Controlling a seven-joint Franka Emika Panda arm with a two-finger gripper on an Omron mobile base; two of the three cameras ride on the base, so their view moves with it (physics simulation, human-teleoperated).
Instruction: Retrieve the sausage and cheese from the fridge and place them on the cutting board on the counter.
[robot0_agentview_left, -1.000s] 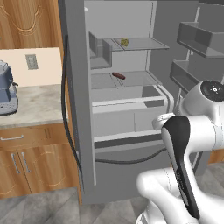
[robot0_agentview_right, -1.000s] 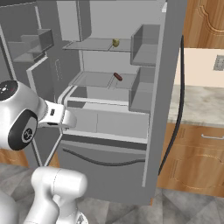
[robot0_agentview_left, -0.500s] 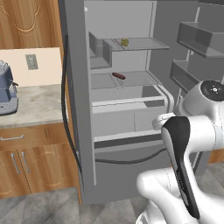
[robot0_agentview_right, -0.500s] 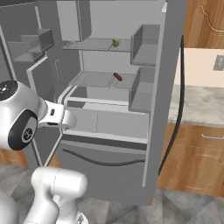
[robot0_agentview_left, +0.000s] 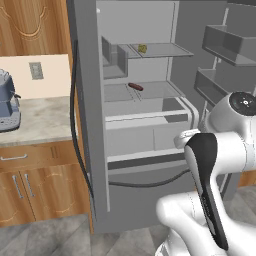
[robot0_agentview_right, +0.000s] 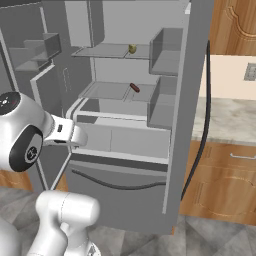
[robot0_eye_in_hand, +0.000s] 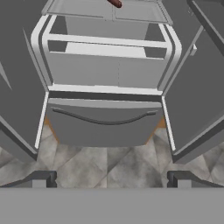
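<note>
Coffee machine (robot0_agentview_left: 7, 102): stood at the far left of the left base view, at nine o'clock, on the bench (robot0_agentview_left: 37, 117).
Bench: marble top over wooden cabinets with silver handles, just left of the fridge (robot0_agentview_left: 140, 115); in the right base view it ran on at three o'clock, right of the open door.
Fridge: both upper doors stood open, grey shelves bare to view; the bottom drawer with its dark curved handle (robot0_eye_in_hand: 103, 120) was shut.
Cheese (robot0_agentview_left: 142, 48): a small yellowish chunk on the top shelf, toward twelve o'clock in the left base view; seen also at (robot0_agentview_right: 132, 48).
Sausage (robot0_agentview_left: 135, 86): a short dark-red rod lying on the middle shelf, below the cheese and slightly left of it; in the hand view its end showed at twelve o'clock (robot0_eye_in_hand: 114, 3).
Hand (robot0_eye_in_hand: 112, 179): fingers spread as wide as they go, nothing between them; it hung in front of the lower fridge, well apart from both foods, with the drawer and grey floor tiles ahead of it.
Arm (robot0_agentview_left: 215, 165): rose at four o'clock in the left base view.
</note>
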